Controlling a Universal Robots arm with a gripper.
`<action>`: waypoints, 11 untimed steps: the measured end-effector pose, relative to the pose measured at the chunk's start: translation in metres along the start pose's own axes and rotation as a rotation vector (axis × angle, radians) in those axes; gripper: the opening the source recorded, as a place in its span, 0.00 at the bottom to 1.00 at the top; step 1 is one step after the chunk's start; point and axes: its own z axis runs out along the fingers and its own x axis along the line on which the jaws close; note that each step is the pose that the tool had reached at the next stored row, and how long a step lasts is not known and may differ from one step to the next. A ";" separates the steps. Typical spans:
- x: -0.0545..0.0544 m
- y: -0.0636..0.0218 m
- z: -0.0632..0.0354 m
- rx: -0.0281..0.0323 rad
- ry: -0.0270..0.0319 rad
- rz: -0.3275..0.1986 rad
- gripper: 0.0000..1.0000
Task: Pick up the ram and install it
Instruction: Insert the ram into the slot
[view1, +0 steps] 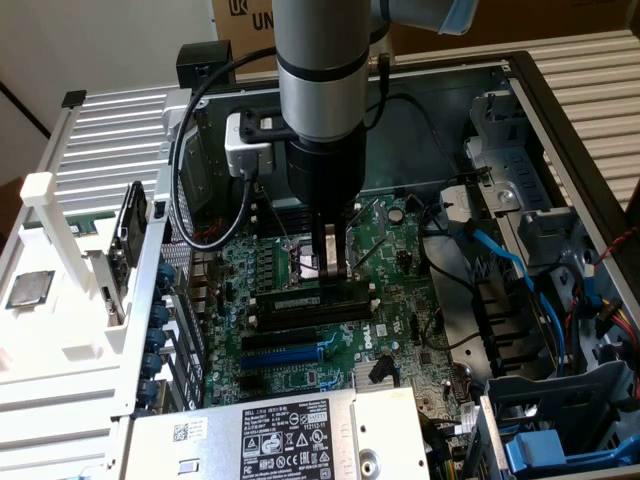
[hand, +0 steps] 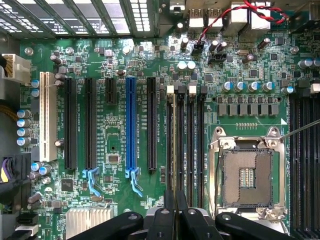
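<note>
A green motherboard (hand: 115, 135) lies in the open computer case (view1: 440, 110), with a blue slot (hand: 131, 125), a processor socket (hand: 247, 177) and blue cables (view1: 497, 252).

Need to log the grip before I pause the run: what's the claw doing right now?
Claw: closed on the ram, holding it edge-down at the memory slots.

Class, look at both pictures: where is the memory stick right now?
In the exterior view's middle, the memory stick is gripped by the hand at the black memory slots, between the processor socket and the blue slot.
</note>
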 end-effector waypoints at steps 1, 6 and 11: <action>0.000 0.0000 0.0001 0.0001 -0.0001 0.000 0.12; 0.000 0.0000 0.0004 0.0000 0.0001 0.000 0.12; 0.001 0.0000 0.0005 0.0000 0.0000 0.000 0.12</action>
